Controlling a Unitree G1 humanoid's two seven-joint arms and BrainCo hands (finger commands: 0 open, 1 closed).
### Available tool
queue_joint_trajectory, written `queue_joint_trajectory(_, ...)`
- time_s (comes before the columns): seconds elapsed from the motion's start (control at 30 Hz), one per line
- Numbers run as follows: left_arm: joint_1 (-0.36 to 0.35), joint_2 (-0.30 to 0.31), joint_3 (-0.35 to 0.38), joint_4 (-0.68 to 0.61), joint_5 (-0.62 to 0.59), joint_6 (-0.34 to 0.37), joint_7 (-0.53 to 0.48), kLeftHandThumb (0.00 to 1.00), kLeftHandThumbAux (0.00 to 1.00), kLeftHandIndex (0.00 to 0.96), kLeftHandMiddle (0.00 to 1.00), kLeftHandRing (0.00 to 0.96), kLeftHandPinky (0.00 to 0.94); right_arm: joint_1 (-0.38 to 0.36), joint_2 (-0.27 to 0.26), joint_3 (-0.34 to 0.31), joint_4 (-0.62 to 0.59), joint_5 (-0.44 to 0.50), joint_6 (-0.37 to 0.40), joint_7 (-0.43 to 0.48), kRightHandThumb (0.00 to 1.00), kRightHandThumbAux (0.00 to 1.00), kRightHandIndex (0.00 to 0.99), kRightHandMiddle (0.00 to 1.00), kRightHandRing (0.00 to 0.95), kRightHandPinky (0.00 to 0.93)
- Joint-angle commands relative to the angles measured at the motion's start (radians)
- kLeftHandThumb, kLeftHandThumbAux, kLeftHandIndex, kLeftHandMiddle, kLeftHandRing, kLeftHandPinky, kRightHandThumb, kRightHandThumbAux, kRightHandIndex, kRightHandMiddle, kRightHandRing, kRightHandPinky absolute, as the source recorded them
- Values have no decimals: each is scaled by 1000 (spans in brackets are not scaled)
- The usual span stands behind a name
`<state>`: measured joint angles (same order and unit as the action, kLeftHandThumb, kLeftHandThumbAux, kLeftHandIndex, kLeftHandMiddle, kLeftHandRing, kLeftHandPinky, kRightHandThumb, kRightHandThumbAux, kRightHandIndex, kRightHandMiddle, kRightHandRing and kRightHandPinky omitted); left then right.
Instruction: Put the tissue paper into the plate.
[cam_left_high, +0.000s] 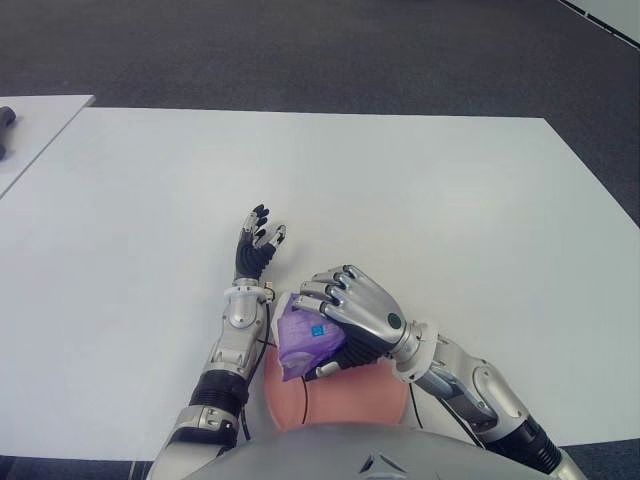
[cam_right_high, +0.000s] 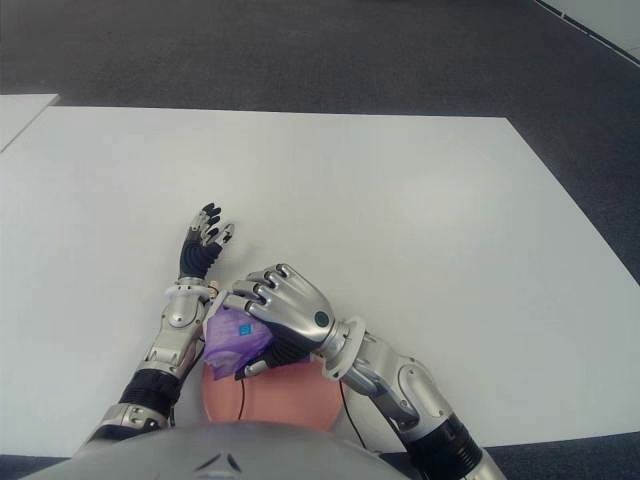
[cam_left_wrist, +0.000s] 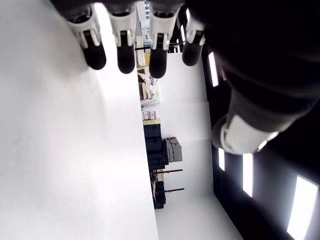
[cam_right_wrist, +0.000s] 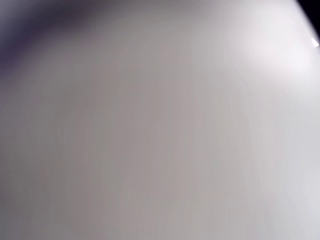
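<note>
Tissue pack over the plate, in my right hand.

My right hand (cam_left_high: 350, 312) curls its fingers over the purple tissue paper (cam_left_high: 305, 345), holding it just above the near pink plate (cam_left_high: 350, 400) so it can drop inside. My left hand (cam_left_high: 256, 245), just beyond and beside, is spread, empty, out of the way.

Right wrist view is a blank grey-white blur, nothing readable; the right hand (cam_left_high: 350, 315) covers most of the purple tissue pack (cam_left_high: 300, 345), so its full shape is hidden; the pink plate (cam_left_high: 345, 395) is cut off by the robot's torso at the pic's bottom edge; small dark obj (cam_left_high: 6, 118) at far left is cropped, can't identify.
</note>
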<state>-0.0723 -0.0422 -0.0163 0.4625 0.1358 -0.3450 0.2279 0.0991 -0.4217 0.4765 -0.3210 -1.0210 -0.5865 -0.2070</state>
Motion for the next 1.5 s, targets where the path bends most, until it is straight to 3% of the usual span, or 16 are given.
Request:
queue_joint_trajectory(0.03, 3, -3, 4, 1, 0, 22, 5, 306, 647, 121, 143, 118, 129, -13, 11, 12, 14, -8, 0, 9, 843, 681, 401, 562, 805, 828)
queue_joint_trajectory(0.7, 0, -6, 7, 12, 3, 10, 9, 312, 640, 117, 141, 115, 124, 7, 55, 28, 29, -21, 19, -5, 841, 683, 399, 555, 794, 819)
queue_joint_trajectory(0.93, 1, -4, 8, 8, 4, 22, 10, 309, 644, 120, 146, 126, 142, 46, 86, 28, 3, 30, 95, 77, 844, 679, 404, 543, 765, 778)
queue_joint_trajectory(1.0, 1, -2, 10, 12, 4, 20, 11, 305, 645, 121, 150, 131, 149, 50, 98, 27, -18, 53, 124, 122, 841, 678, 404, 542, 714, 712)
queue_joint_trajectory(1.17, 1, 1, 12, 14, 5, 17, 11, 298, 651, 120, 158, 143, 172, 65, 101, 23, -62, 89, 174, 214, 711, 707, 421, 564, 621, 590)
queue_joint_trajectory(1.33, 3, 3, 13, 7, 5, 22, 7, 288, 660, 117, 159, 146, 167, 107, 50, -22, -143, 165, 203, 315, 682, 717, 418, 427, 432, 405)
queue_joint_trajectory(1.43, 3, 5, 14, 7, 2, 25, 4, 282, 661, 115, 152, 137, 154, 116, 50, -24, -158, 169, 228, 359, 384, 583, 315, 316, 308, 289)
queue_joint_trajectory(1.5, 3, 6, 14, 7, 2, 26, 4, 281, 662, 116, 152, 137, 159, 120, 53, -24, -167, 168, 244, 381, 301, 548, 266, 262, 248, 235)
